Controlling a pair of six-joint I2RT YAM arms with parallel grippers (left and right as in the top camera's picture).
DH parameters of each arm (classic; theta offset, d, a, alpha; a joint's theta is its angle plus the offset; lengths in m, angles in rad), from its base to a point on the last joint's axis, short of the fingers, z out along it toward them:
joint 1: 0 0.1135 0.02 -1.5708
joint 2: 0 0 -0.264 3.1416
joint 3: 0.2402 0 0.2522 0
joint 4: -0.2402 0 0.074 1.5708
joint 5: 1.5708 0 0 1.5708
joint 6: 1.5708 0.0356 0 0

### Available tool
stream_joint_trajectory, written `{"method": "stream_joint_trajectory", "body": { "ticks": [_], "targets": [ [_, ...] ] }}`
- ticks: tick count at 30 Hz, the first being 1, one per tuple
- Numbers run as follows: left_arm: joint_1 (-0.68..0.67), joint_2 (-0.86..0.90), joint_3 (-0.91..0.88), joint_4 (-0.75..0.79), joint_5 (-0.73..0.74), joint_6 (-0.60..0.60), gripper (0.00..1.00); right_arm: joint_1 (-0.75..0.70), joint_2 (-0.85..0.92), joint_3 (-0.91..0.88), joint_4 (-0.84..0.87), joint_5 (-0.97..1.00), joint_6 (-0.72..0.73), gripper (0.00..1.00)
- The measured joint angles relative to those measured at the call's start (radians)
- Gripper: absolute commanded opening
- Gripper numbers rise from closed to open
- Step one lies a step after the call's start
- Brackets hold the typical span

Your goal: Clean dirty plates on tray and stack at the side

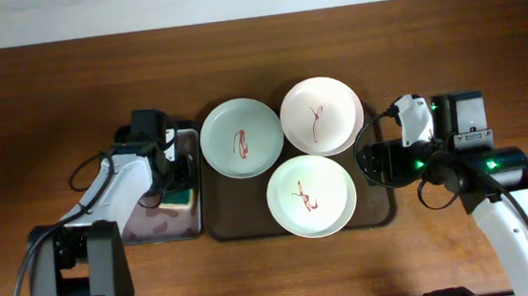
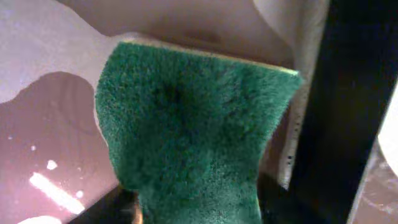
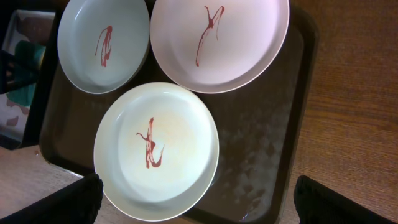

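Three plates with red smears lie on the dark brown tray (image 1: 373, 207): a pale-green one (image 1: 241, 137) at the back left, a pinkish-white one (image 1: 321, 115) at the back right, and a third (image 1: 311, 196) in front. My left gripper (image 1: 173, 180) is over the small black tray and is closing on a green sponge (image 2: 193, 124). My right gripper (image 1: 373, 162) is open and empty above the brown tray's right edge. In the right wrist view its fingers (image 3: 198, 208) straddle the front plate (image 3: 155, 149), with the other plates (image 3: 102, 46) (image 3: 217, 40) and the tray (image 3: 261, 143) beyond.
The small black tray (image 1: 156, 225) with a mottled, wet inside (image 2: 50, 143) stands just left of the brown tray. Bare wooden table (image 1: 66, 79) lies around both trays.
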State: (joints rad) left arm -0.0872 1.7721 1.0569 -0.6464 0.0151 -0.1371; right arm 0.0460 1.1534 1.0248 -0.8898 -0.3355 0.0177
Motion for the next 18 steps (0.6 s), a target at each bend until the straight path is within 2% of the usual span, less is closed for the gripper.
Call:
{"method": "stream_joint_trajectory", "body": {
  "ticks": [1, 2, 7, 10, 12, 15, 18],
  "targets": [
    [0.0, 0.004, 0.0, 0.001, 0.001, -0.008, 0.21, 0.0, 0.0, 0.0, 0.001, 0.0, 0.0, 0.99],
    [0.0, 0.005, 0.0, 0.001, 0.001, -0.009, 0.0, 0.0, 0.0, 0.0, 0.003, 0.0, 0.0, 0.99],
    [0.001, 0.006, 0.002, -0.003, 0.004, -0.01, 0.0, 0.0, 0.026, 0.0, 0.005, 0.0, 0.0, 0.99],
    [0.001, 0.006, 0.022, -0.059, 0.004, -0.01, 0.0, 0.002, 0.096, 0.0, 0.004, -0.005, 0.001, 0.87],
    [0.001, 0.004, 0.061, -0.122, 0.004, -0.01, 0.0, 0.028, 0.164, 0.0, 0.008, -0.009, -0.005, 0.72],
    [0.001, -0.019, 0.086, -0.129, 0.004, -0.01, 0.0, 0.069, 0.275, 0.0, 0.032, -0.014, -0.004, 0.52],
    [0.001, -0.031, 0.082, -0.129, 0.004, -0.009, 0.0, 0.076, 0.399, 0.0, 0.066, -0.014, -0.005, 0.45]
  ]
}}
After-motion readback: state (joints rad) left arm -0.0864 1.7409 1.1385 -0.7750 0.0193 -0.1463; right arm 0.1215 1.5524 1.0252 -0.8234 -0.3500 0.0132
